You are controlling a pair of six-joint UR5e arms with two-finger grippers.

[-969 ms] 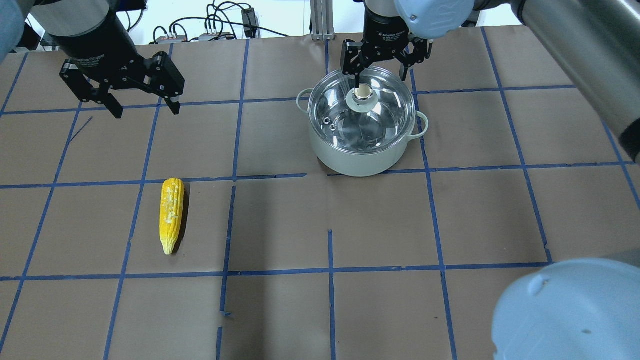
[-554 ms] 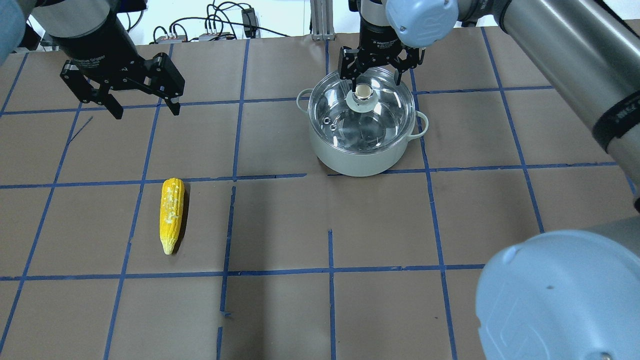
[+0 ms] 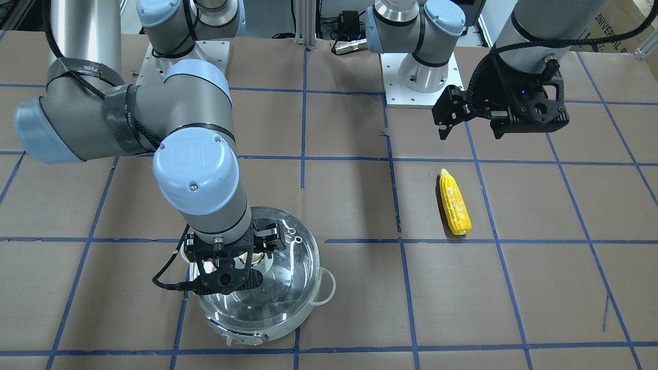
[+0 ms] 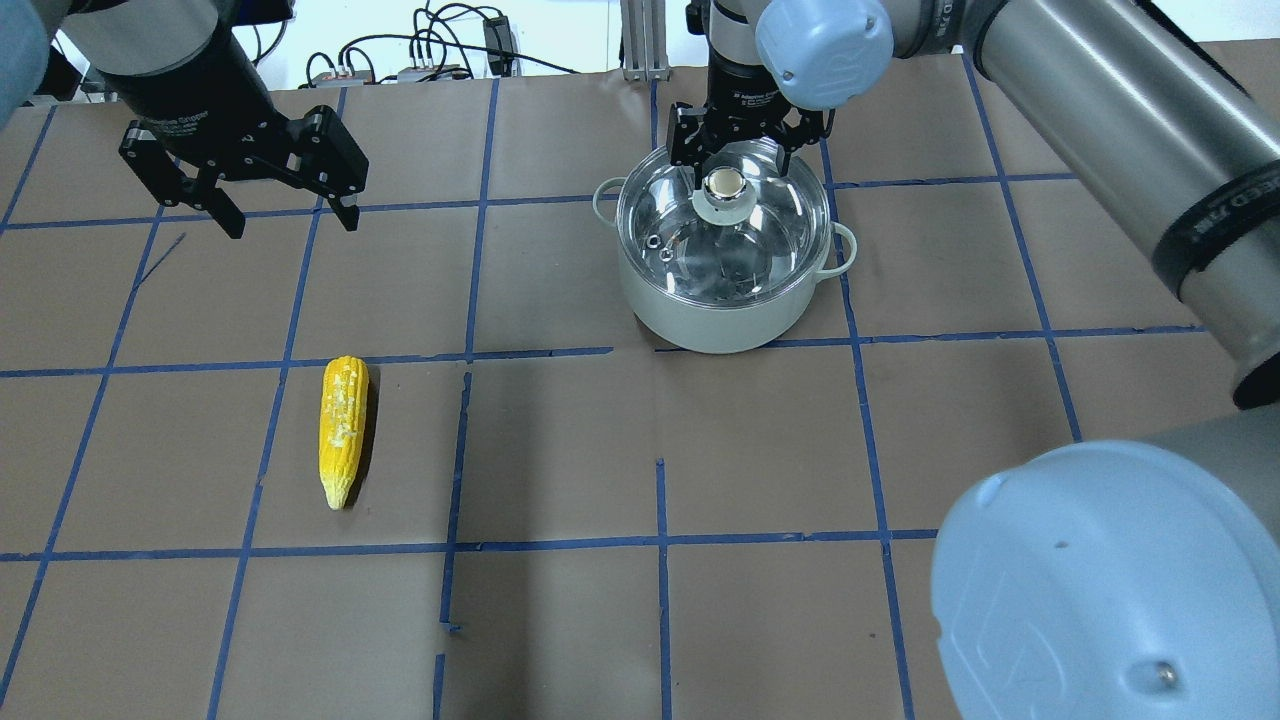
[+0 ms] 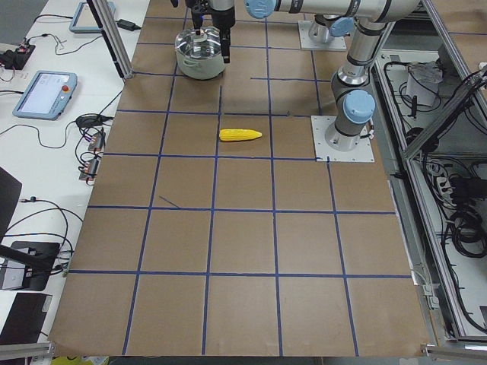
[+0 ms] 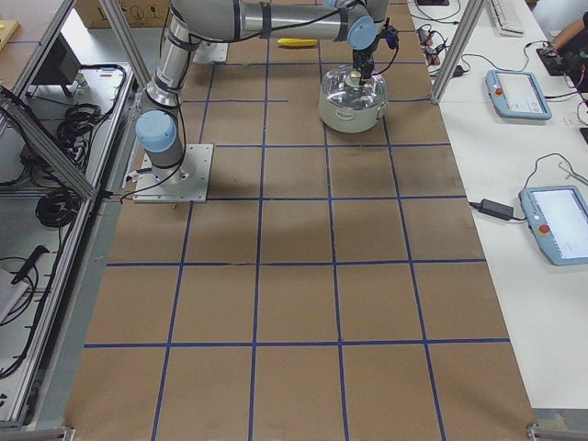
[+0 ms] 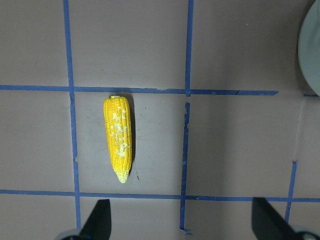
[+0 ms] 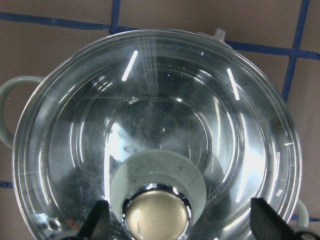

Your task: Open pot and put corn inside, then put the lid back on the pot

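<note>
Overhead view: you have the pot [image 4: 720, 312] at upper centre of the frame, with the lid [image 4: 770, 235] seated on it. The right gripper [image 4: 740, 163] hangs over the knob [image 4: 725, 184], fingers spread wide to either side and clear of it. The corn [image 4: 342, 430] lies flat at lower left, tapered tip toward the bottom edge, well apart from the pot. The left gripper [image 4: 292, 222] hovers at upper left, fingers wide apart, holding nothing. In the left wrist view you find the corn left of centre, inside 1 taped square [image 7: 155, 145].
</note>
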